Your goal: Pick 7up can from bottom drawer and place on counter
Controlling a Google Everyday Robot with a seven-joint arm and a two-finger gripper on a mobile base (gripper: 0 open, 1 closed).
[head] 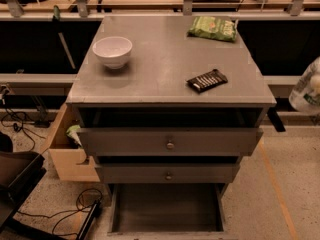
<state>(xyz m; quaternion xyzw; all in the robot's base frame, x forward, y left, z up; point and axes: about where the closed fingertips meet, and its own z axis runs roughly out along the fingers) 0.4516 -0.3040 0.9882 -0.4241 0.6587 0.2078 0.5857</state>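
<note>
— Well, spotting the can (305, 96)?
— Hanging in the air at the far right edge, just beside the counter (165, 74) and higher than its top, well above the bottom drawer (165, 211).
— Pointing which way?
— Looking taller than wide, perhaps leaning; cannot tell top from bottom.
— Reading any label?
— Making out only a green patch on pale, no writing. Nothing legible on the bag (212, 28) or bar (206, 80) lying on the counter either.
— And the gripper (312, 82)?
— Sitting right with the can and gripping it; cannot tell how wide.
</note>
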